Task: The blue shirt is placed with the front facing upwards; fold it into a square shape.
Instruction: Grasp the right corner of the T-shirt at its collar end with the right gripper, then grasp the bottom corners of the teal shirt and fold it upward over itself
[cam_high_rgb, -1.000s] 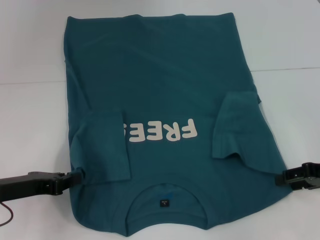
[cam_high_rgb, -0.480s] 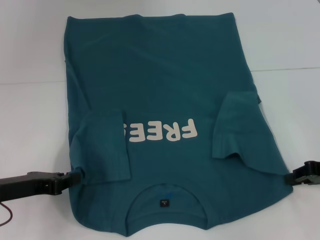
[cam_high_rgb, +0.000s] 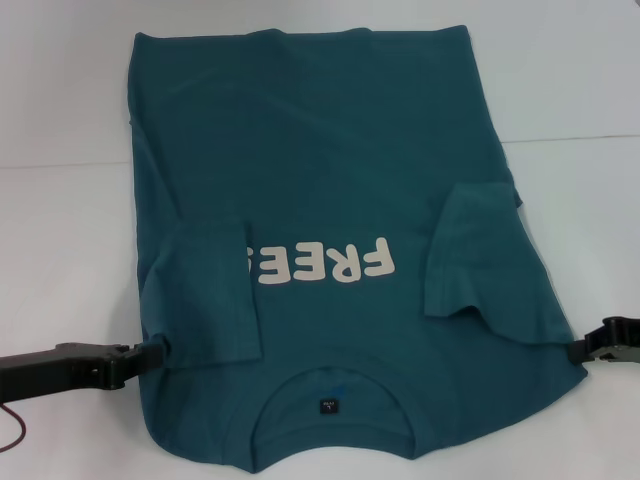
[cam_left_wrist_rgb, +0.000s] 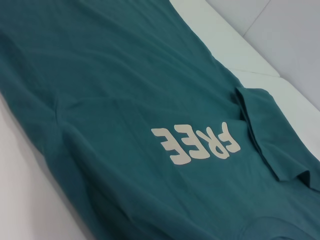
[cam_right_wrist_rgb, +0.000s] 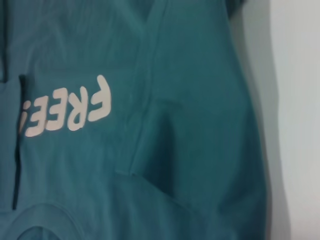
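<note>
**Both claws at the shirt's shoulder edges**

The shirt (cam_high_rgb: 330, 200) lies flat on the table (cam_high_rgb: 60, 250), lettering up, collar (cam_high_rgb: 330, 400) nearest the robot, both sleeves already folded inward over the chest. The left claw (cam_high_rgb: 150, 355) touches the shoulder edge left of the collar; the right claw (cam_high_rgb: 580, 350) meets the opposite edge. The left claw grips cloth; I cannot tell whether the right does. Probably both are placed to fold the collar end toward the hem.

Matt, seemingly cotton blue shirt (cam_high_rgb: 330, 200), smooth lettering (cam_high_rgb: 318, 264)
</note>
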